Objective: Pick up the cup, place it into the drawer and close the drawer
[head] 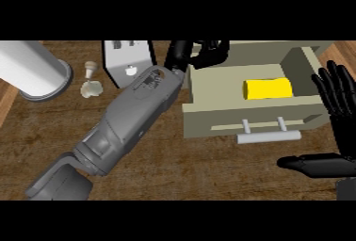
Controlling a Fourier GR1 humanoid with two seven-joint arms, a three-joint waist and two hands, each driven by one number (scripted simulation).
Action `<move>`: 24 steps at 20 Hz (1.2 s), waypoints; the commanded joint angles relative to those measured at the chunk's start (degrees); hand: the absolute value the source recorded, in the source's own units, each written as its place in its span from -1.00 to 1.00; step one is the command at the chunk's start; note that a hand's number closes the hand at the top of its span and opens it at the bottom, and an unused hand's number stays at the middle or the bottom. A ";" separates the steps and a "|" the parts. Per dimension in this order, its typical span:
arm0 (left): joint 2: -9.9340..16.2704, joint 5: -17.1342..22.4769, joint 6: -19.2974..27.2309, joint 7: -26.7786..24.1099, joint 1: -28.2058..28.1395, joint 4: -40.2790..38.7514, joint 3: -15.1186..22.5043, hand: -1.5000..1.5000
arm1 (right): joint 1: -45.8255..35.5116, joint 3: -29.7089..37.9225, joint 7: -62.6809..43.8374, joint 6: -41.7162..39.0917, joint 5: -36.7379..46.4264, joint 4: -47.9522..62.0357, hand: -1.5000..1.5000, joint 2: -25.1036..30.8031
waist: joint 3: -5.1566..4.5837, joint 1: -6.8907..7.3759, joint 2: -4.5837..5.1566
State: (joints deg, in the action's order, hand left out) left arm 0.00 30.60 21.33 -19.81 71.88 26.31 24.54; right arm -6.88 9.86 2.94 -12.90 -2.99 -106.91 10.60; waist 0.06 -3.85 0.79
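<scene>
A yellow cup lies on its side inside the open beige drawer, with no hand touching it. My left forearm crosses the counter from the lower left, and my left hand hovers over the drawer's far left corner, its fingers loosely bent and holding nothing. By the right edge of the view, my right hand rests open with fingers pointing up, beside the drawer's right wall. Its thumb sticks out to the left below the drawer front. The drawer's pale bar handle faces me.
A large white cylinder stands at the back left on the wooden counter. A small cream-coloured object lies beside it. A white box-shaped appliance sits just left of my left hand.
</scene>
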 commanded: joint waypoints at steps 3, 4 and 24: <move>0.00 2.34 2.26 2.69 -0.80 -0.23 8.68 -1.00 | 1.87 0.72 1.27 -2.02 -1.58 -0.44 -1.00 0.68 | 0.02 -1.07 0.08; 0.00 2.36 1.64 3.82 0.00 -0.30 10.10 -1.00 | -2.68 0.21 -0.84 0.23 -0.62 1.27 -1.00 0.08 | 0.00 -0.80 0.22; 0.00 8.95 9.19 -2.70 0.96 5.21 10.41 -1.00 | 0.46 2.98 -4.83 -10.71 -13.31 -3.70 1.00 5.96 | -0.05 1.84 -0.56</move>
State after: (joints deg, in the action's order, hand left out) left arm 0.00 38.50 30.42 -21.91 72.67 30.33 36.57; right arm -7.09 10.85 -0.62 -20.83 -14.72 -109.55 12.91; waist 0.03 -3.36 0.58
